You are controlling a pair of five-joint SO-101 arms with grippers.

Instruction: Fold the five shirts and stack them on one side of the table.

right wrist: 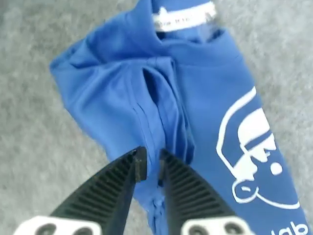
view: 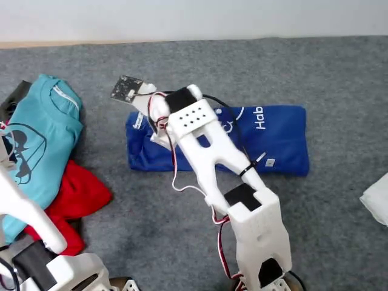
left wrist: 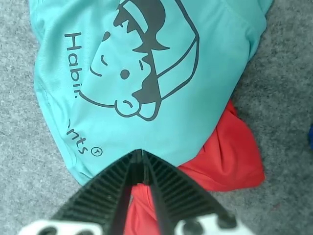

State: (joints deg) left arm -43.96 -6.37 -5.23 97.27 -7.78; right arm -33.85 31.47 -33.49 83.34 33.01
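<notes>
One gripper (right wrist: pixel 149 164), the right, hung barely apart over the limp blue shirt (right wrist: pixel 220 93), whose bunched fold (right wrist: pixel 164 103) looked easiest to pinch.

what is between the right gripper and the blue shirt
Nothing visible. The right gripper sits directly over the blue shirt, at its bunched end, with bare cloth beneath its tips.
</notes>
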